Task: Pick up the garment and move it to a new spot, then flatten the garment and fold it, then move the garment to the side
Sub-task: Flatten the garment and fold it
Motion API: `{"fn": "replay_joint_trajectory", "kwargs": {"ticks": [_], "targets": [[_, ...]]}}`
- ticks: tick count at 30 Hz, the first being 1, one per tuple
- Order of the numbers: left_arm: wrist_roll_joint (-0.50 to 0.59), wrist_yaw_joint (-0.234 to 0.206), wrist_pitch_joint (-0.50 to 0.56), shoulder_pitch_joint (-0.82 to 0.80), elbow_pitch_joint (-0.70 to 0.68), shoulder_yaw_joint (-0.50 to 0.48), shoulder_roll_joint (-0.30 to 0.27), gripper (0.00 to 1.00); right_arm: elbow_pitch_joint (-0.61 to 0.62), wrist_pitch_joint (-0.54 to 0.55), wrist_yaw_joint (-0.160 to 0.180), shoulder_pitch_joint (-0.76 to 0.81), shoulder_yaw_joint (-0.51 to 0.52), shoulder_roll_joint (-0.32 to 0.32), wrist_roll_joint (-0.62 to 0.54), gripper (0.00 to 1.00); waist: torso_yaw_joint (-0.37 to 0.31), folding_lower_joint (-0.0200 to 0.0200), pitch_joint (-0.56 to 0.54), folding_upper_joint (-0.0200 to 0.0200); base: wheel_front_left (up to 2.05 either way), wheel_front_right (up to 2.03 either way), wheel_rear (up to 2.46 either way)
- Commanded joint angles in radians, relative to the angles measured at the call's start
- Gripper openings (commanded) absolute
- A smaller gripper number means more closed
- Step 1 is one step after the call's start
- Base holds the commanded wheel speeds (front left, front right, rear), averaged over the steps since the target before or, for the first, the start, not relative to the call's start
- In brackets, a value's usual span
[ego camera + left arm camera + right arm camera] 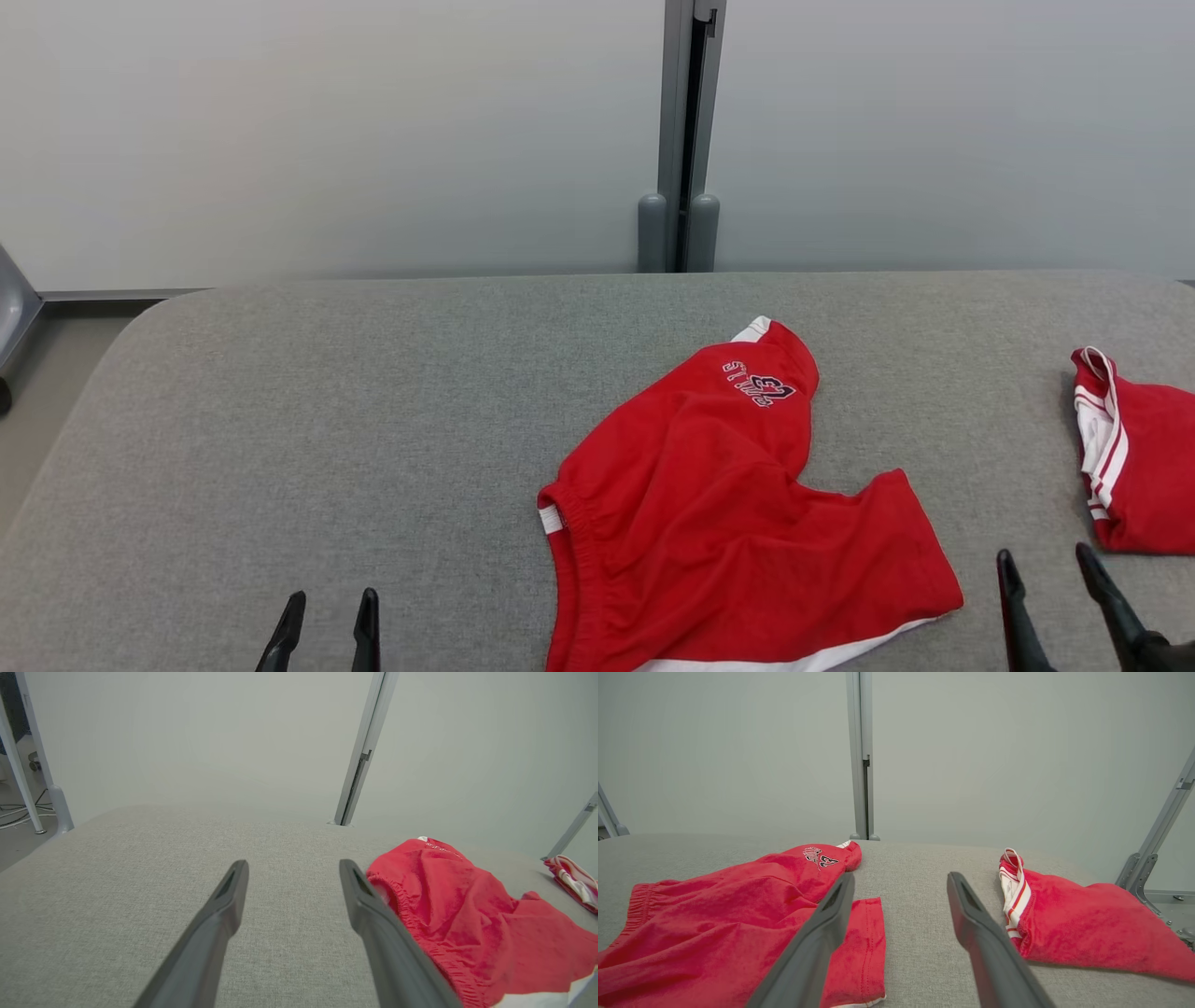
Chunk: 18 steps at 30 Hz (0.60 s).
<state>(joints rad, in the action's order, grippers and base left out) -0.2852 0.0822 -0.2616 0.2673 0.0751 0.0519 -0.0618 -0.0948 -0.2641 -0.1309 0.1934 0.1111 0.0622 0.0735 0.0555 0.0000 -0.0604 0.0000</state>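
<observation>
Left hand (333, 597): mine, at the near edge of the counter (373, 420); its 2 fingers stand apart with nothing between them, over bare cloth just to the left of the shorts.
Right hand (1045, 555): also spread and empty, low over the strip of counter between the 2 red garments.
Red shorts (728, 504): the task's garment, lying right of centre on the counter, rumpled; the waistband (571, 560) faces my left hand, 1 leg runs toward my right hand, and the printed leg (761, 383) bends away toward the wall.
Step in hand (judged): the shorts are neither flat nor folded, so gripping and spreading them comes first.
Method (advised): I should pinch the waistband with the left hand and the near leg hem (920, 551) with the right, catch both layers, then draw the 2 hands apart to pull out the creases and untwist the far leg.
Second red garment (1144, 457): at the right edge, apart from the shorts; I should keep off it.
Counter surface: grey woven cover, rounded far-left corner.
Room: pale wall panels (327, 131) joined by 1 grey post (689, 131); floor (37, 373) at far left.
</observation>
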Motion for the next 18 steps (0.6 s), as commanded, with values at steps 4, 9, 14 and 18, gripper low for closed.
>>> {"fn": "replay_joint_trajectory", "kwargs": {"ticks": [4, 9, 14, 18], "targets": [[0.005, 0.022, -0.004, -0.001, -0.024, 0.028, 0.004, 1.0, -0.031, 0.0, 0.0, -0.017, -0.084, 0.071, 0.039, 1.0, -0.005, 0.0, 0.003, 0.0, 0.0, 0.0, 0.0], [0.004, 0.038, 0.188, 0.012, -0.098, 0.122, -0.045, 1.0, -0.027, 0.152, 0.0, -0.052, -0.235, 0.226, 0.117, 1.0, -0.003, 0.0, 0.021, 0.0, 0.0, 0.0, 0.0], [-0.102, 0.042, 0.465, 0.061, -0.214, 0.193, -0.063, 1.0, -0.042, 0.343, 0.0, -0.075, -0.318, 0.332, 0.197, 1.0, -0.002, 0.0, 0.069, 0.0, 0.0, 0.0, 0.0], [-0.188, 0.044, 0.577, 0.082, -0.265, 0.219, -0.056, 1.0, -0.077, 0.402, 0.0, -0.11, -0.33, 0.352, 0.226, 1.0, 0.0, 0.0, 0.127, 0.0, 0.0, 0.0, 0.0]]}}
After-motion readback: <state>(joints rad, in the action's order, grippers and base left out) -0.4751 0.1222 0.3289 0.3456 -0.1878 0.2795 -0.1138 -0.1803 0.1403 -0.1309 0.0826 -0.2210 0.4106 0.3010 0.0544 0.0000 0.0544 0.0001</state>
